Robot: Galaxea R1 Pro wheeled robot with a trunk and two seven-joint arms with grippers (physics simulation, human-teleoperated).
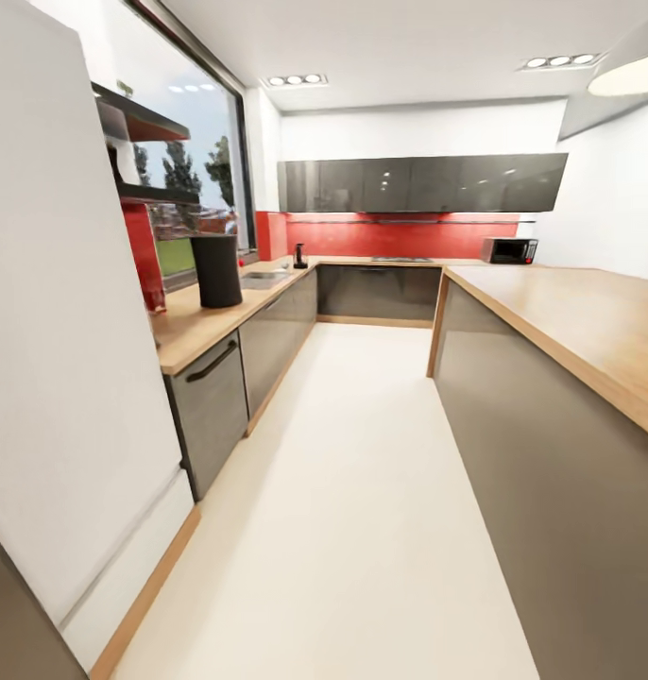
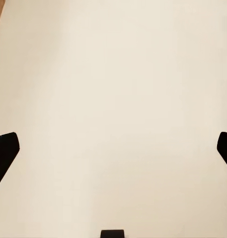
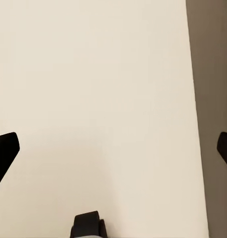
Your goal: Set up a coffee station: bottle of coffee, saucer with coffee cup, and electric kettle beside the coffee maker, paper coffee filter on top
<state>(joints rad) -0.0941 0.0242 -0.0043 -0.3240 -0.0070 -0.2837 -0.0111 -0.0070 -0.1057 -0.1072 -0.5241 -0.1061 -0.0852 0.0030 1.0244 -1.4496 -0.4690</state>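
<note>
The coffee maker (image 1: 215,271), a tall near-black column, stands on the kitchen countertop (image 1: 196,326) along the left wall, just before the inset sink (image 1: 264,280). Above it, a thin dark kitchen shelf (image 1: 159,194) juts from the wall by the window. The left gripper (image 2: 113,148) hangs open over bare cream floor, its black fingertips (image 2: 5,151) wide apart. My right gripper (image 3: 113,148) is open too, over the floor beside a grey cabinet front (image 3: 212,99). The bottle of coffee, paper coffee filter, saucer and coffee cup are out of view.
A tall white panel (image 1: 59,378) fills the near left. An island counter (image 1: 570,321) with grey fronts lines the right. A cream floor aisle (image 1: 352,491) runs between them. A small dark object (image 1: 299,256) stands at the far counter corner, a microwave (image 1: 509,250) at the back right.
</note>
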